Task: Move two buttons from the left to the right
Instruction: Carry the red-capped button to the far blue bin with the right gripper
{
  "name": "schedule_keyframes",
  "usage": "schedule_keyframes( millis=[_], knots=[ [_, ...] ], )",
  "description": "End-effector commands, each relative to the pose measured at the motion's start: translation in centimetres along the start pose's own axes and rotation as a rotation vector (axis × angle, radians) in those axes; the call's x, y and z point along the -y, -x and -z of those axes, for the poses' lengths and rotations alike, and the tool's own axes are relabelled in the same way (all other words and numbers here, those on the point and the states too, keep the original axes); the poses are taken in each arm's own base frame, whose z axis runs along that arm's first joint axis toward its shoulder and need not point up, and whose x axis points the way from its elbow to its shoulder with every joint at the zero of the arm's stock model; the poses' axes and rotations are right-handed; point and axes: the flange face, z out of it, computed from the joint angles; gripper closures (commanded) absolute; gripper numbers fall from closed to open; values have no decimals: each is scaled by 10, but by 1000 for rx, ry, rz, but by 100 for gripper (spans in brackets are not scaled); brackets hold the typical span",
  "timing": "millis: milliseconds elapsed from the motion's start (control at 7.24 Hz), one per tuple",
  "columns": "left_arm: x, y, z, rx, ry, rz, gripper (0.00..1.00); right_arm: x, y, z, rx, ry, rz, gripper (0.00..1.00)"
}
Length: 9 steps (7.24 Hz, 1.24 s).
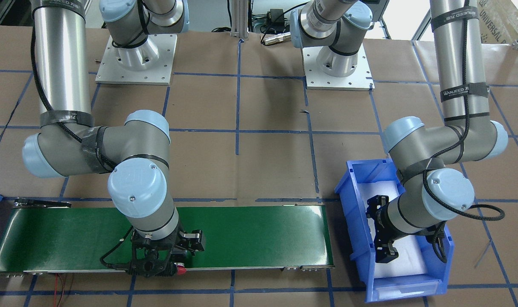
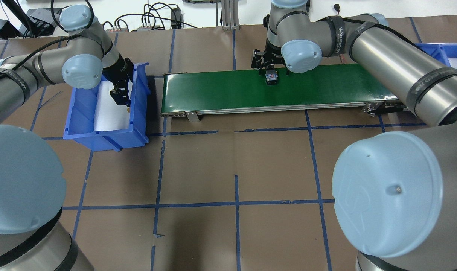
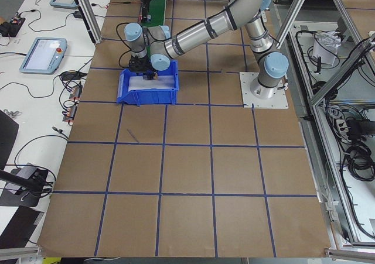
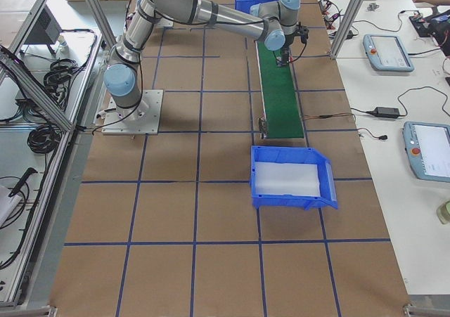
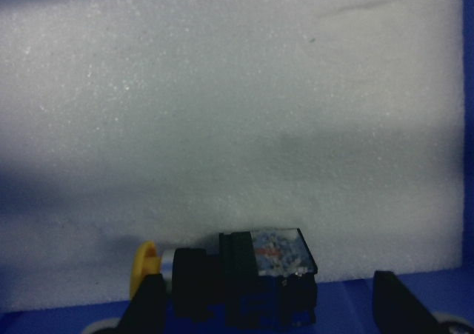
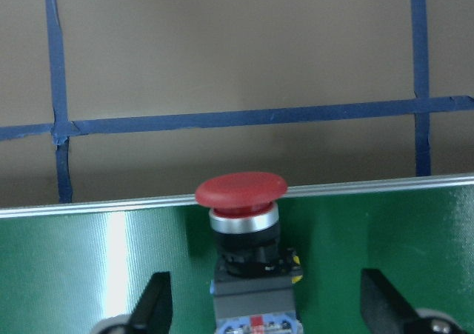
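Note:
The yellow-capped button (image 5: 237, 278) lies on its side on white foam inside the left blue bin (image 2: 104, 137). My left gripper (image 5: 270, 304) is low in that bin (image 1: 353, 179), open, with its fingers either side of the button and the left finger close to the cap. The red-capped button (image 6: 241, 201) lies on the green conveyor belt (image 2: 221, 90) near its far edge, and also shows in the overhead view (image 2: 270, 78). My right gripper (image 6: 266, 304) is low over the belt, open, with the red button between its fingers, clear of both.
A second blue bin (image 2: 435, 51) with white foam stands past the belt's right end, also in the right side view (image 4: 292, 180). Both arm bases (image 1: 135, 59) are bolted at the table's back. The table is brown paper with blue tape lines.

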Motion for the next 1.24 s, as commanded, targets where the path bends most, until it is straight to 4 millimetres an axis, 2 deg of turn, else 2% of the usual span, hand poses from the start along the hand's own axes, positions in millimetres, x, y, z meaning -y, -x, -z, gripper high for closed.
schedule_keyframes(
  millis=[0, 138, 414, 552, 690, 828, 966, 1104],
  knots=[
    [1, -1, -1, -6, -2, -5, 1, 3, -6, -1, -1, 2, 31, 68],
    [1, -1, -1, -6, -2, -5, 1, 3, -7, 0, 1, -1, 39, 94],
    [2, -3, -3, -15, -2, -4, 3, 7, -16, 1, -1, -3, 45, 95],
    [2, -4, -3, -15, -1, -22, 13, 10, -29, 12, -12, -10, 98, 95],
    [2, -4, -4, -14, -1, -55, 25, 13, -63, 30, -23, 13, 133, 95],
    [2, -4, -4, -14, 1, -59, 32, 18, -111, 55, -31, 26, 165, 95],
    [2, -4, -4, -13, 2, -59, 43, 19, -168, 74, -35, 52, 210, 95],
    [2, -4, -5, -15, 26, -55, 49, 20, -230, 84, -38, 76, 186, 95]
  ],
)
